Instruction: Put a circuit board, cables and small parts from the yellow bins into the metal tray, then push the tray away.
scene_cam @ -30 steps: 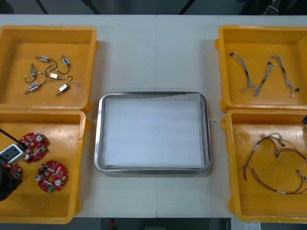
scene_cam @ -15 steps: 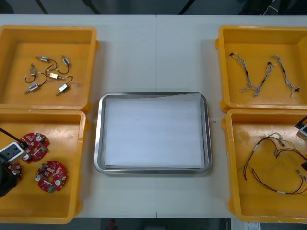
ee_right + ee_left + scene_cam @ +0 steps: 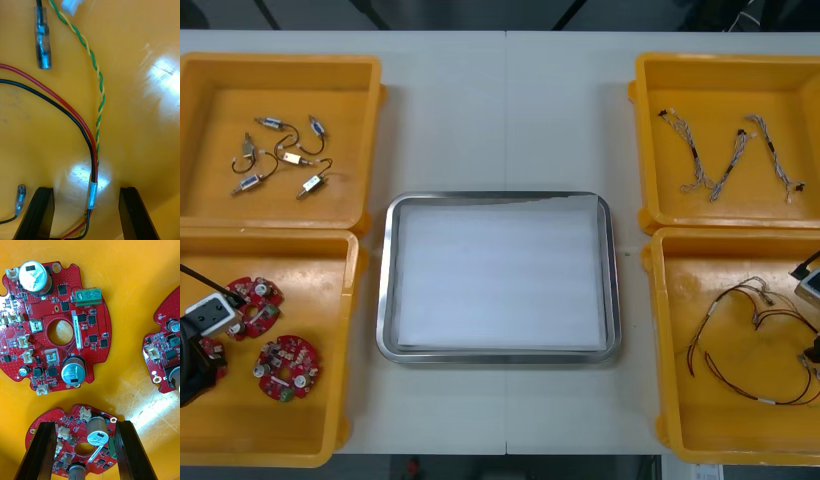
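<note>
Pale counter [image 3: 506, 120]: is carrying everything, a thin seam running down its middle from far edge to near edge.
Room: is showing as a dark strip beyond the counter's far edge and another below its near edge.
Metal tray [image 3: 386, 300]: is sitting mid-counter between the bins, its rim shining, its inside showing white.
Yellow bins [image 3: 370, 140]: are standing two at each side of the counter, each pair close together.
Small metal parts [image 3: 280, 158]: are lying in the far left bin.
Blue and white cables [image 3: 725, 165]: are lying in the far right bin.
Circuit boards [image 3: 286, 366]: are lying flat in the near left bin, near one another.
Red and yellow cables [image 3: 740, 340]: are looping across the near right bin's floor.
Left gripper [image 3: 84, 452]: is hovering over the near left bin, its fingers [image 3: 39, 453] spread above one board.
Right gripper [image 3: 88, 215]: is hanging over the near right bin, its fingers [image 3: 37, 217] spread, a sleeved red and black wire pair [image 3: 92, 187] lying between them.
</note>
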`<state>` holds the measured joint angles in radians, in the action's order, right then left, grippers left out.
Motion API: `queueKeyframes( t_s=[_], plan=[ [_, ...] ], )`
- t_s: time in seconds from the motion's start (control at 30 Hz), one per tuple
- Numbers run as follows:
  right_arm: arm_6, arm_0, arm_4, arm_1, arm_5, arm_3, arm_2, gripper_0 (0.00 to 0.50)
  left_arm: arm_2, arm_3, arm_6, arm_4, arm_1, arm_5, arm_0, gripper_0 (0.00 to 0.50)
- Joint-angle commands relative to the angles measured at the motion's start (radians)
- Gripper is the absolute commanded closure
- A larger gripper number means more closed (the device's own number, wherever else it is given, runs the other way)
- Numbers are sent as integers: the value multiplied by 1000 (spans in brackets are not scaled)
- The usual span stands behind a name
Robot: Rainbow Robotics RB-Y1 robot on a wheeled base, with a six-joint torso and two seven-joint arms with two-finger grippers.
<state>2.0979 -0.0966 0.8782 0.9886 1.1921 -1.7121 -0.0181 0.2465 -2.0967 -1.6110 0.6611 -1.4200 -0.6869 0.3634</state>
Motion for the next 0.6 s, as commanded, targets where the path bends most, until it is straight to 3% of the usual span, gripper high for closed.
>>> queueKeyframes(
  t_s=[0.03,0.17,0.23,0.3,0.37,0.43,0.6],
  plan=[
    [20,-32,-15,-10,-16,-1,21,0,43,-3,-106,-9,-40,12,9,49],
    [19,-35,-15,-10,-19,-1,23,0,57,-2,-98,-8,-40,12,3,49],
    [16,-38,-15,-10,-26,-1,27,46,60,-2,-96,2,-36,12,3,51],
    [14,-38,-15,-10,-29,-1,30,147,62,-2,-96,6,-30,12,3,51],
    [11,-38,-13,-10,-29,-1,30,389,62,0,-96,11,-19,12,0,53],
    [10,-40,-11,-10,-29,-1,30,495,62,0,-96,11,-17,12,-3,54],
    [2,-38,-4,-10,-29,-1,30,500,62,6,-96,8,-19,12,-14,53]
  ],
)
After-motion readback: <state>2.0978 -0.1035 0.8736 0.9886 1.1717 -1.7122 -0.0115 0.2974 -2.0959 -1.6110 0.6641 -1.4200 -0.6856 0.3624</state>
